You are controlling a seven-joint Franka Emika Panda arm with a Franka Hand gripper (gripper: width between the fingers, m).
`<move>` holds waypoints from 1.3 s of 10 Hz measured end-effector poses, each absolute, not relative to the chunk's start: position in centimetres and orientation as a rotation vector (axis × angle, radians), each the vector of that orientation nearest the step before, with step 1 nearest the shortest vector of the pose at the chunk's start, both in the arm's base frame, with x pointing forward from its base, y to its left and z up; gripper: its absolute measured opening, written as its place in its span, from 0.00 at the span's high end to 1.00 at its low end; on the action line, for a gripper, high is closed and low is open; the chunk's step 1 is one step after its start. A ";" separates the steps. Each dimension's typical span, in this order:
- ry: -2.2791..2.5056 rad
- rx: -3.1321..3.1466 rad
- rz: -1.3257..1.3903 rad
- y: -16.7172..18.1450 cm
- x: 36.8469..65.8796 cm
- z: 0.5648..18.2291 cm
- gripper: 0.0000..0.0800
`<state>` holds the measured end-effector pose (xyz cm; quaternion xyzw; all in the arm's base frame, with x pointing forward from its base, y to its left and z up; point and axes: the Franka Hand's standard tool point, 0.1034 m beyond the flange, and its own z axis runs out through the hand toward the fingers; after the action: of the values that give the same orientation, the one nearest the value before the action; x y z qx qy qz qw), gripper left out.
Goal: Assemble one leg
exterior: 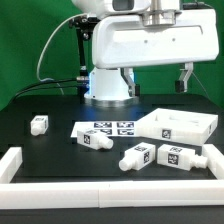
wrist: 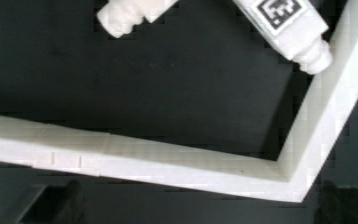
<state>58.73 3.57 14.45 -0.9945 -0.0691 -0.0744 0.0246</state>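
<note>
The exterior view shows the fingers (exterior: pixel 158 82) hanging apart and empty, high over the worktop (exterior: pixel 60 145). The leg (exterior: pixel 172 155) lies near right, beside a second peg (exterior: pixel 135 157). Only the wrist view shows the white border wall's corner (wrist: pixel 291 150) close up.

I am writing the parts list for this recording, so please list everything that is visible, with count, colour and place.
legs: four, white with black-and-white tags; one at the exterior view's left, three near the front
panel: one, white, tray-like; exterior view's right
marker board: one, white with tags; middle of the table
border rail: one, white; along the front and sides
table: one, black
backdrop: one, green; behind
cables: black, count unclear; back left
arm: one, white; behind the marker board
gripper: one, white with dark fingertips; above the front border rail, empty, apparently open
</note>
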 end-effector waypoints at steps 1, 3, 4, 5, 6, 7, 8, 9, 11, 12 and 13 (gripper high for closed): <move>-0.097 -3.075 -0.223 3.5 58.7 14.3 0.19; 0.384 -2.995 -0.154 2.3 57.7 12.1 0.19; 0.518 -2.965 -0.119 2.1 57.6 10.8 0.19; 0.646 -2.917 -0.125 1.8 57.5 9.7 0.19; 0.699 -2.898 -0.139 2.0 57.4 9.3 0.19; 0.693 -2.898 -0.140 2.1 57.5 9.5 0.19; 0.688 -2.900 -0.141 2.1 57.5 9.5 0.19; 0.688 -2.900 -0.140 2.1 57.5 9.5 0.19; 0.748 -2.894 0.002 1.5 56.3 7.2 0.19; 0.787 -2.886 0.055 1.0 56.6 5.9 0.19; 0.807 -2.876 0.043 0.1 56.5 4.8 0.19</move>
<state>56.54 0.15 4.77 -0.9598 0.2694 0.0142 0.0772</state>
